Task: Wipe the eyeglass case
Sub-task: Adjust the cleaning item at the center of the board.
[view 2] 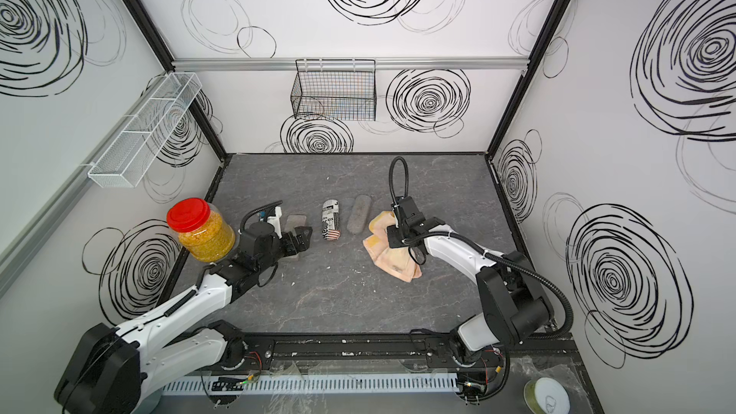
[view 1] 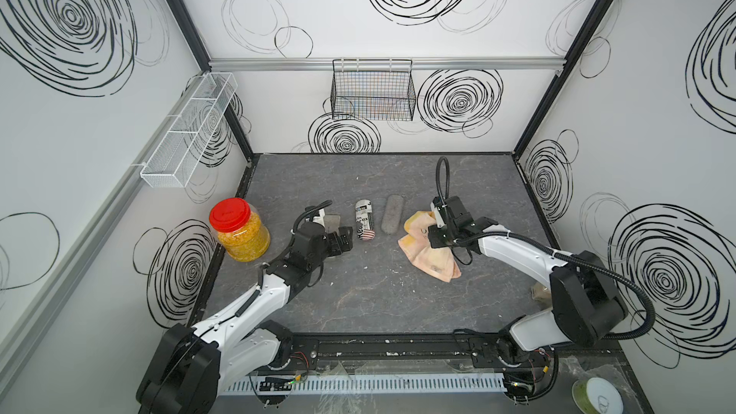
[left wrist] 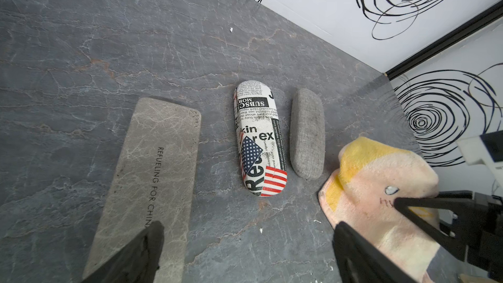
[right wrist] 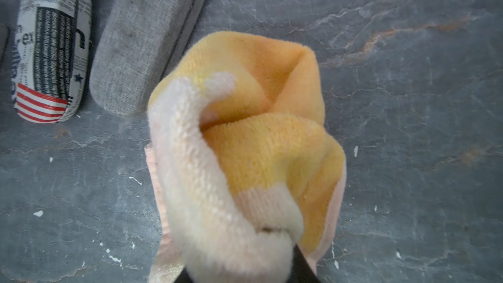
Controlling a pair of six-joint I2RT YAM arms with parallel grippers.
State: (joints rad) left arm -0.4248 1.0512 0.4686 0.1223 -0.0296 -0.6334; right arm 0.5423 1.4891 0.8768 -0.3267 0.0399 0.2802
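While the left gripper (left wrist: 249, 230) is hovering with its fingers spread wide over the near end of a stone-patterned eyeglass case (left wrist: 152, 175) bearing "REFUELING FOR CHIN", a newsprint eyeglass case (left wrist: 258, 142) is lying just right of it. It is showing "SUBSC", "MOR", "kin", "ex", a large "Re" and American-flag patches. A grey woven-fabric eyeglass case (left wrist: 307, 134), closed and faintly smudged, is lying further right. All three are sitting parallel and apart in the middle of the table (view 1: 358, 296). The right gripper (view 1: 438, 238) is hanging over a bunched yellow-and-pink cloth (right wrist: 245, 145) just right of the grey case. A fold of the cloth is gathered between its part-closed fingers. A red-lidded jar (view 1: 241, 232) of yellow grains is standing at the left edge.
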